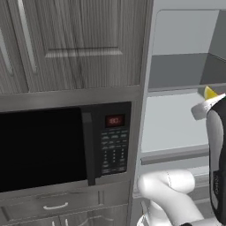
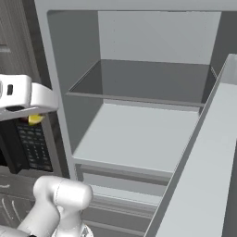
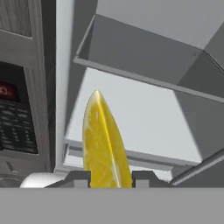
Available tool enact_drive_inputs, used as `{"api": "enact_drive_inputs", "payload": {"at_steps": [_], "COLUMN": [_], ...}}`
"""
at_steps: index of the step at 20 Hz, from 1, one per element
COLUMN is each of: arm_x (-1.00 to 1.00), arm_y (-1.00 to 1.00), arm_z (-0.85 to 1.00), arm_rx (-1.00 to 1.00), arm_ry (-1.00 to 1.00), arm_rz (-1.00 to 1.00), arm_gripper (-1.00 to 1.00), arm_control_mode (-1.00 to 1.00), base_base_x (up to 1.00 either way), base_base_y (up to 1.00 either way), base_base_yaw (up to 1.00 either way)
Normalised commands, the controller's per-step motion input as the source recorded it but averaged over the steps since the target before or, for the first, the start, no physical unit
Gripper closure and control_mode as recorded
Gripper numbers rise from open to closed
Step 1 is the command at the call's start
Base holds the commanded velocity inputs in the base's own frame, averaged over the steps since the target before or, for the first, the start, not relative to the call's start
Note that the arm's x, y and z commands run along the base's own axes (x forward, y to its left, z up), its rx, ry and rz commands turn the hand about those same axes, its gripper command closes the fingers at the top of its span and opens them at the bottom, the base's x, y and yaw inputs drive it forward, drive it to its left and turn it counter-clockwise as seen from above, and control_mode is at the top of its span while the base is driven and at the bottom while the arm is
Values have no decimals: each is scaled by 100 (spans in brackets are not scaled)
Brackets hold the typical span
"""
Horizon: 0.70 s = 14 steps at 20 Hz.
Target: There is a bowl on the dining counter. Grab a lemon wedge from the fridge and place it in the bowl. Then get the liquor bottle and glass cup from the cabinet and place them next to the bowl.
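One lemon wedge (image 1: 210, 92) shows in the left base view, a yellow tip poking above the arm's wrist, in front of the open fridge (image 1: 176, 70) and right of the microwave (image 1: 66, 145).

In the right base view the wedge (image 2: 35, 119) peeks out under the white hand, left of the fridge's (image 2: 139, 134) bare shelves and clear of them.

In the hand view the gripper (image 3: 107, 177) has its jaws narrowed on the wedge (image 3: 104, 140), which stands up between the fingertips (image 3: 78, 178). The grip looks low on the slice, so a quick swing could tip or slide it out, and the fridge door sits close by for a knock.
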Motion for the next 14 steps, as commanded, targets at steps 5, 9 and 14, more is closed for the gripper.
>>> {"api": "enact_drive_inputs", "payload": {"at_steps": [5, 9, 14], "arm_x": [-11, 0, 0], "arm_y": [13, 0, 0], "arm_z": [0, 0, 0], "arm_rx": [2, 0, 0], "arm_ry": [0, 0, 0], "arm_rz": [9, 0, 0], "arm_gripper": [100, 100, 100], "arm_control_mode": [100, 100, 100], "base_base_x": [-4, -59, -99], "base_base_y": [5, 38, 47], "base_base_yaw": [2, 9, 37]}}
